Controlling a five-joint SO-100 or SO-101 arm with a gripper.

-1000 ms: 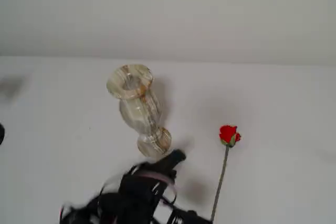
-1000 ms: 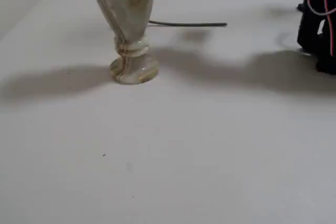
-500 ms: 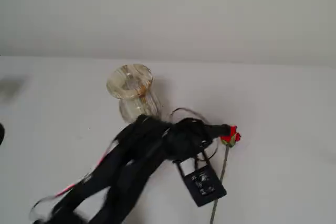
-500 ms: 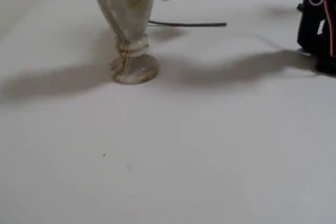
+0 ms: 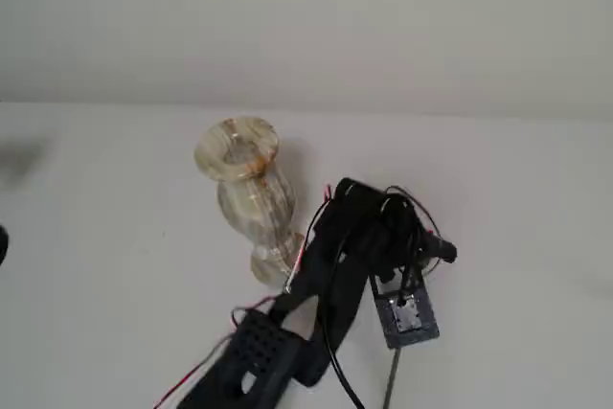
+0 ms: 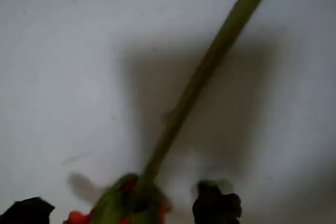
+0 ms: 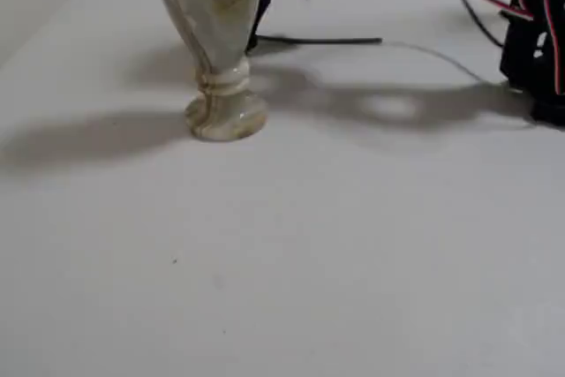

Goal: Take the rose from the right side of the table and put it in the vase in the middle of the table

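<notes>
The rose lies flat on the white table (image 5: pixel 115 313). In the wrist view its grey-green stem (image 6: pixel 205 66) runs from the top right down to the green calyx and red bloom (image 6: pixel 79 216) at the bottom edge. My gripper (image 6: pixel 121 209) is low over the bloom end, one black fingertip (image 6: pixel 215 205) on each side, apart from the stem, so it is open. In a fixed view the gripper (image 5: pixel 402 328) hides the bloom and only the stem (image 5: pixel 391 385) shows below it. The marbled vase (image 5: pixel 244 193) stands upright left of the gripper, and in another fixed view (image 7: pixel 216 50) in front of the stem (image 7: pixel 318 41).
The black arm (image 5: pixel 326 275) with red and black wires reaches in from the bottom edge of a fixed view, right beside the vase's foot. Its base (image 7: pixel 534 33) stands at the right edge in another fixed view.
</notes>
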